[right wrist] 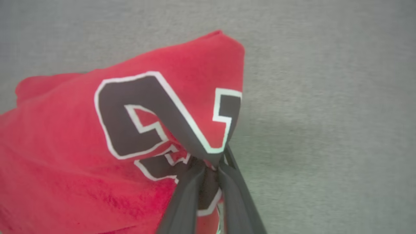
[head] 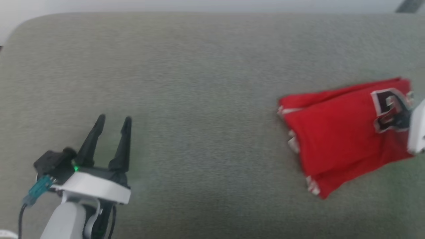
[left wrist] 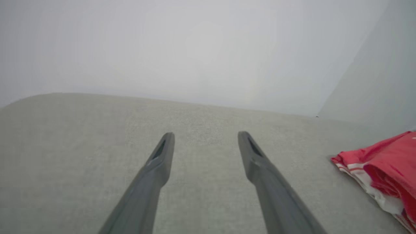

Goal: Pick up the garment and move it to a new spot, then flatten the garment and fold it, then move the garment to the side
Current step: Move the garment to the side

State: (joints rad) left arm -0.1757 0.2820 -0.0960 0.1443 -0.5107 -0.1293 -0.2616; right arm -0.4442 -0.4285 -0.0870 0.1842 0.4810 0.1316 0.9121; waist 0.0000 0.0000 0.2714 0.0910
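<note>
Grey-green woven fabric (head: pixel 206 66) covers the wide surface in the head view. The left gripper (head: pixel 114 118) sits low on the left above bare cloth, its two dark fingers spread apart with nothing between them. Well apart from it, at the far right, the garment (head: pixel 338 136) lies bunched in red folds with white striped trim showing along its left edges. A pale wrist housing (head: pixel 417 129) of the right arm overlaps its right end, beside the dark, white-outlined lettering (head: pixel 388 109).

From the left wrist view, the same two fingers rise wide apart over the bare surface, touching nothing. A pale wall (left wrist: pixel 195 48) stands behind, and the red cloth with its white trim lies at the right edge.

From the right wrist view, the right gripper (right wrist: pixel 213 165) has its fingers pinched together on a fold of the red shirt, right at the lower edge of the dark lettering. The cloth rises to a peak above the pinch and spreads to the left.
</note>
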